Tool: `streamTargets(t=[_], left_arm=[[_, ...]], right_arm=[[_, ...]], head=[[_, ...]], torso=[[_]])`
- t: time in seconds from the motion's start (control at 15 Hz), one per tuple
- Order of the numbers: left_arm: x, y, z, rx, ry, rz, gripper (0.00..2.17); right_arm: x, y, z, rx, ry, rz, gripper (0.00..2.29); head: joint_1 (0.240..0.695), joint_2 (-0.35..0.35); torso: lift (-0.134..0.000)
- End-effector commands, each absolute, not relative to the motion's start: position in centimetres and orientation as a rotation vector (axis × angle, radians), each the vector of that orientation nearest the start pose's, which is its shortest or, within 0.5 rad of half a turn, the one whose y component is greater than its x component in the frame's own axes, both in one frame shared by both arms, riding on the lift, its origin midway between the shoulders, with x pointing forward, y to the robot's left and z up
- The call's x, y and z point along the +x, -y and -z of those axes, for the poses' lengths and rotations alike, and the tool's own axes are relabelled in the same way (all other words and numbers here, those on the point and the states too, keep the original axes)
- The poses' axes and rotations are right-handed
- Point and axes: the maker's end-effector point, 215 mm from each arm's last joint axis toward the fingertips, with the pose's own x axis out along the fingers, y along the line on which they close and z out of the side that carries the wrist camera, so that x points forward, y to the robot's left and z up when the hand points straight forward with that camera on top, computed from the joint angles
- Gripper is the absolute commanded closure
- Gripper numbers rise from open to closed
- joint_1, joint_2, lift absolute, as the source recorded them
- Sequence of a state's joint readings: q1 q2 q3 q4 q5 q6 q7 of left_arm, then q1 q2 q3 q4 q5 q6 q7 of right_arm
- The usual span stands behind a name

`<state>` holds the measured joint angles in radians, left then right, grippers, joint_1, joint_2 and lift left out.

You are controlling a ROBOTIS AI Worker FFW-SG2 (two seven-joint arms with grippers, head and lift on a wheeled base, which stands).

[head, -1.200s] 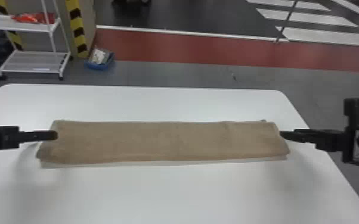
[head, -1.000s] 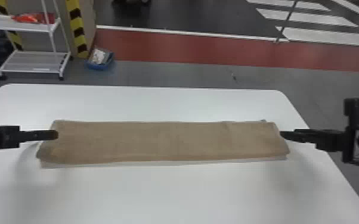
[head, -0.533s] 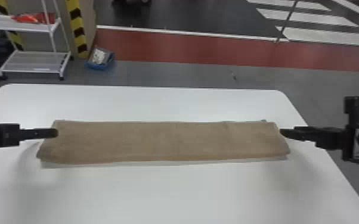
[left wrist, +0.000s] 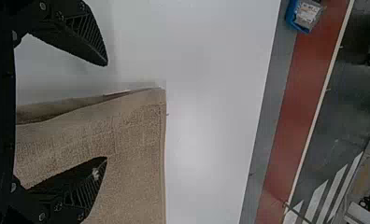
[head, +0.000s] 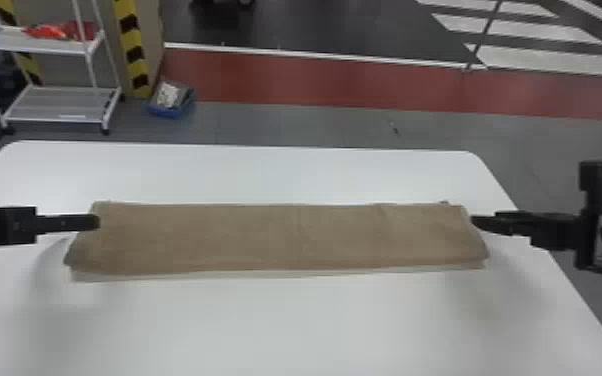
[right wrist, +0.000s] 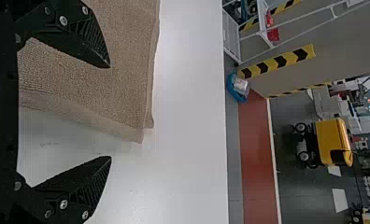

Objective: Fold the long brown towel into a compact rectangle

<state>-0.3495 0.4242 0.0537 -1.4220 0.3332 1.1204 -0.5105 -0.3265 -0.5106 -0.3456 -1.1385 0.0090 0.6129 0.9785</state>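
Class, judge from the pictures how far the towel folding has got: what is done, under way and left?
Done: the towel lies as a flat strip; layers at its near edge suggest a lengthwise fold. In hand: nothing gripped; the left gripper and right gripper are open at its ends. Left: probably folding its long side shorter into a compact rectangle.

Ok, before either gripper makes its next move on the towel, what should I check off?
1. Brown towel laid flat on the white table: ok.
2. Left gripper at the towel's left end, jaws open: ok.
3. Right gripper at the right end, jaws open: ok.
4. Both jaws low enough to catch every layer: cannot tell.
5. Layers flush along the near edge: not ok, a paler strip peeks out.
6. Towel in a compact rectangle: not ok, it is a long strip.
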Motion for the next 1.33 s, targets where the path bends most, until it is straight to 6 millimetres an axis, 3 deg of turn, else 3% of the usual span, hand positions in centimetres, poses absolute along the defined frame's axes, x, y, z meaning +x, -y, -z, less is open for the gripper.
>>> streamTargets(t=[0.0, 0.8, 0.93, 1.13, 1.27], left_arm=[[56.7, -32.6, 44.2, -0.234, -0.868, 0.333, 0.18], [56.4, -31.3, 45.9, -0.206, -0.878, 0.35, 0.23], [56.3, -30.5, 46.0, -0.194, -0.885, 0.37, 0.68], [55.9, -29.5, 46.1, -0.21, -0.899, 0.393, 1.7], [56.3, -29.2, 45.1, -0.231, -0.888, 0.401, 1.8]], right_arm=[[55.8, 49.3, 40.9, 0.119, -0.599, -0.356, 0.21], [55.0, 49.7, 41.4, 0.125, -0.602, -0.353, 0.21], [55.1, 49.7, 41.2, 0.125, -0.597, -0.354, 0.21], [55.1, 49.6, 41.2, 0.127, -0.596, -0.356, 0.21], [55.2, 49.5, 40.9, 0.135, -0.584, -0.361, 0.21]], head=[[0.695, -0.161], [0.695, -0.172], [0.695, -0.176], [0.695, -0.188], [0.695, -0.195]], torso=[[-0.123], [-0.123], [-0.123], [-0.123], [-0.123]])
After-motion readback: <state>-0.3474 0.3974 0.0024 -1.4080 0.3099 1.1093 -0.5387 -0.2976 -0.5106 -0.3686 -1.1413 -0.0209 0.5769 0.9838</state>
